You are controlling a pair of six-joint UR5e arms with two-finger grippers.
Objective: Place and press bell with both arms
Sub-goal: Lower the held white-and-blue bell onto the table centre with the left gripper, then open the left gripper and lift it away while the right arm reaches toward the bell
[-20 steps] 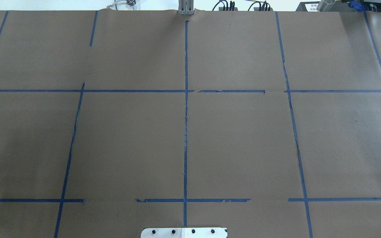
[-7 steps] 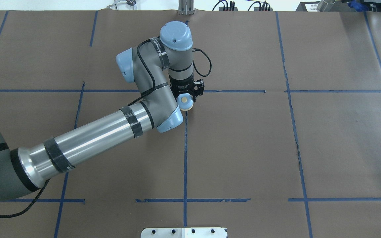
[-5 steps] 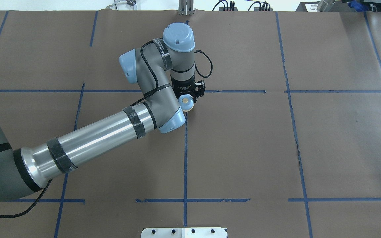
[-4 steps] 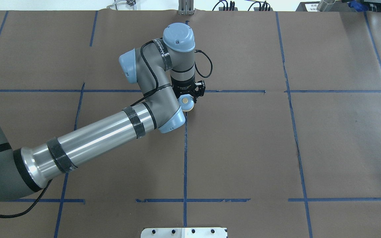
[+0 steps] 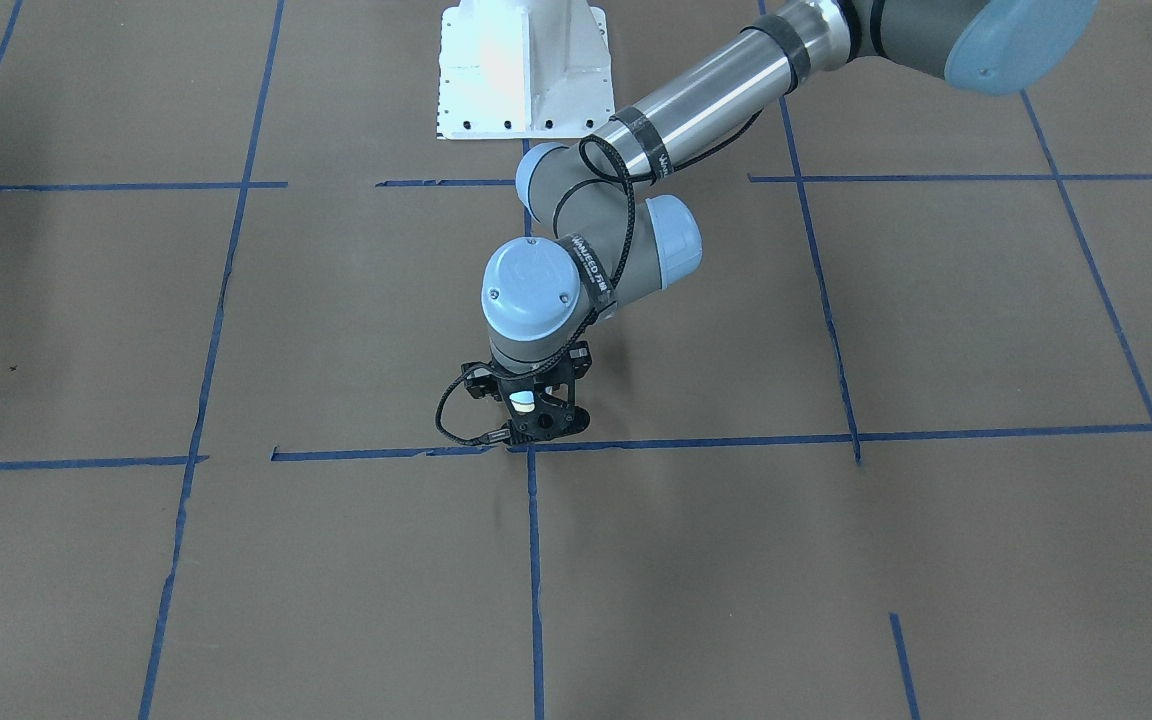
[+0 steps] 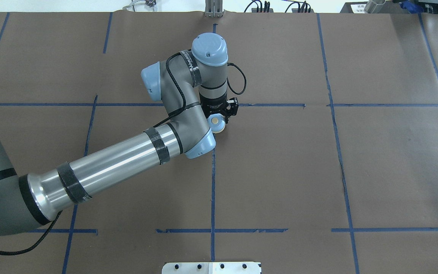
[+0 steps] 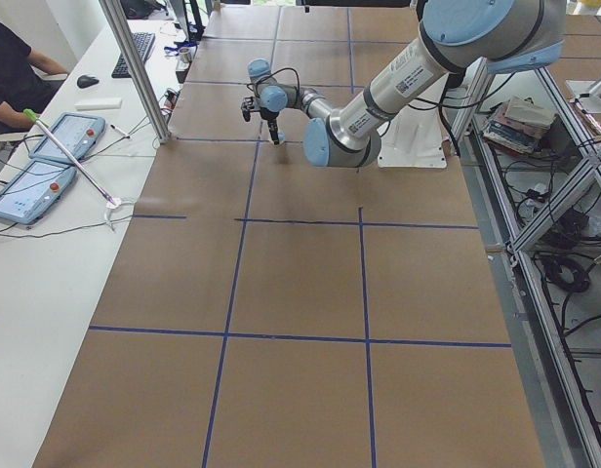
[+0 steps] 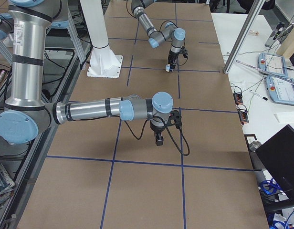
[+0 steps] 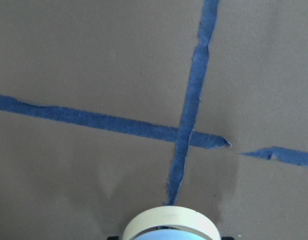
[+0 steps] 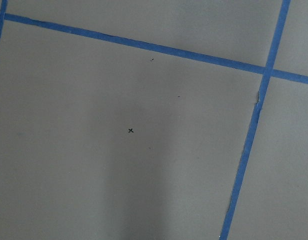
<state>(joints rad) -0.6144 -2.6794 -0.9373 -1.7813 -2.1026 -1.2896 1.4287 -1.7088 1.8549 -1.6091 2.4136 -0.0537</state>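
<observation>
My left gripper (image 6: 222, 118) points down over the tape cross at the table's middle and is opening around the bell (image 6: 216, 122), a light-blue dome with a cream button. The bell also shows in the front view (image 5: 524, 402) between the black fingers, low over the table. The left wrist view shows its cream rim (image 9: 169, 224) and part of its blue dome above the tape cross. My right gripper (image 8: 159, 139) shows only in the exterior right view, pointing down above the brown table; I cannot tell whether it is open or shut. The right wrist view shows bare table and tape.
Blue tape lines (image 6: 213, 171) divide the brown table cover. The white pedestal base (image 5: 521, 70) stands at the robot's side. Beyond the far edge are a metal post (image 7: 135, 68), two tablets (image 7: 47, 146) and a seated person (image 7: 13, 68).
The overhead view held no arm 2.8 s ago. Over the last second my left arm has shifted slightly right with the bell still between its fingers.
</observation>
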